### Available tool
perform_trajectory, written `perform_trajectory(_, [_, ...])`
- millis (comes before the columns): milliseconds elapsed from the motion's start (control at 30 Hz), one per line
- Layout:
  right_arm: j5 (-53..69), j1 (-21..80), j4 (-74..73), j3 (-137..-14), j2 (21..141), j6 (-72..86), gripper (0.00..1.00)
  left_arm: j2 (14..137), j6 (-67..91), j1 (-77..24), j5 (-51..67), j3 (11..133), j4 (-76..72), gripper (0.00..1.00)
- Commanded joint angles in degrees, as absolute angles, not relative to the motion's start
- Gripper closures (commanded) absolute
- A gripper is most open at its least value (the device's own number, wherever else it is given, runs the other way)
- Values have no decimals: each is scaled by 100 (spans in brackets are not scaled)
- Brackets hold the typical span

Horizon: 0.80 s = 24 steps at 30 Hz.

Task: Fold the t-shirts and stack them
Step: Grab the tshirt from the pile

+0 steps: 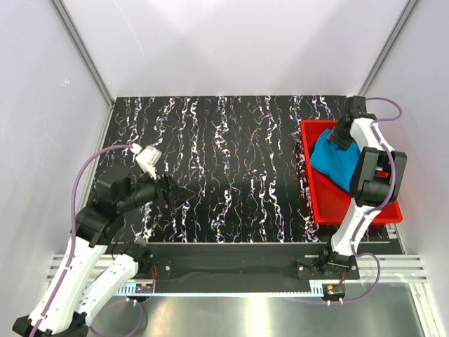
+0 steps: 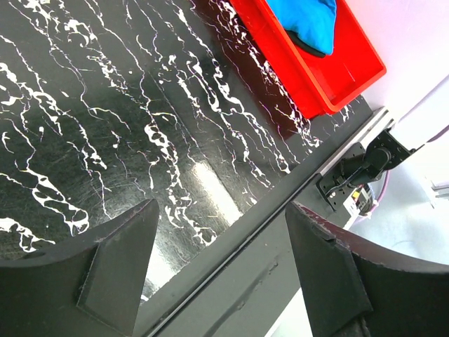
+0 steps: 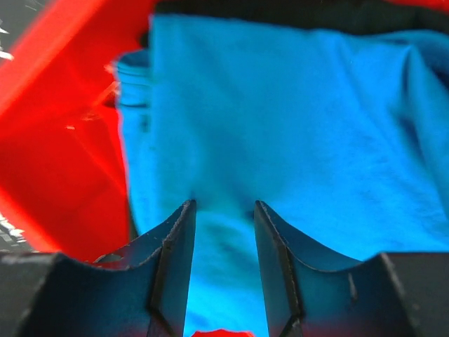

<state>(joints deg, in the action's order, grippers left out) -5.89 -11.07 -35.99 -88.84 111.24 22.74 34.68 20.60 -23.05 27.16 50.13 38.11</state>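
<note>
The sky-blue t-shirt point(image 1: 333, 163) lies crumpled in the red tray point(image 1: 330, 210) at the right. A black t-shirt edge point(image 2: 313, 48) shows under it. My right gripper point(image 1: 339, 133) reaches down into the tray's far end. In the right wrist view its fingertips point(image 3: 188, 210) press into the blue t-shirt point(image 3: 295, 105), and a ridge of blue cloth stands in the narrowed gap between the jaws, which are still apart point(image 3: 224, 205). My left gripper point(image 1: 168, 191) hovers over the table's left side, open, with nothing between its fingers point(image 2: 222, 206).
The black white-veined table mat point(image 1: 224, 161) spreads from the left arm to the tray. Its near edge meets a dark rail point(image 2: 280, 232). The red tray wall point(image 3: 56, 161) rises left of the right gripper. White walls close in the cell.
</note>
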Motion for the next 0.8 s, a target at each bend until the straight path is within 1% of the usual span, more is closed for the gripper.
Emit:
perform_trajectory(0, [-536,-1143,-3656,-9035,11240,2171,53,3516,2100,-2329,2874,5098,3674,22])
perform_trajectory(67, [-536,-1143,-3656,-9053,11346,2101,54,3524,2153,-2320,2927,5063,3613,21])
perform_trajectory(100, [-545,-1143,-3648,-9088,11381,2083,57,3559,2171,-2320,2935,5054,3612,22])
perform_trajectory(133, [-571,-1143,-3665,-9123,11460,2074,63,3568,2197,-2320,2953,5054,3595,22])
perform_trajectory(167, [-589,-1143,-3691,-9149,11496,2074,79,3586,2197,-2320,2979,5062,3595,22])
perform_trajectory(233, [-711,-1143,-3770,-9228,11461,2092,96,3630,2206,-2329,2997,5089,3621,22])
perform_trajectory(267, [-790,-1143,-3831,-9255,11400,2135,100,3639,2215,-2329,2997,5098,3621,22])
perform_trajectory(367, [-1089,-1143,-4068,-9430,11005,2127,100,3639,2294,-2320,3076,5098,3542,22])
perform_trajectory(467, [-1536,-1143,-4419,-9920,10339,2057,100,3647,2399,-2329,3172,5106,3481,22])
perform_trajectory(533, [-1521,-1143,-4448,-10203,10056,2004,100,3639,2443,-2320,3199,5115,3472,23])
perform_trajectory(667, [-1029,-1073,-4158,-10949,9283,2126,100,3534,2584,-2329,3199,5142,3454,23])
perform_trajectory(733, [-346,-932,-3730,-11381,8896,2214,100,3428,2732,-2320,3190,5142,3410,23])
perform_trajectory(767, [475,-888,-3492,-11460,8764,2389,100,3376,2786,-2329,3190,5142,3349,23])
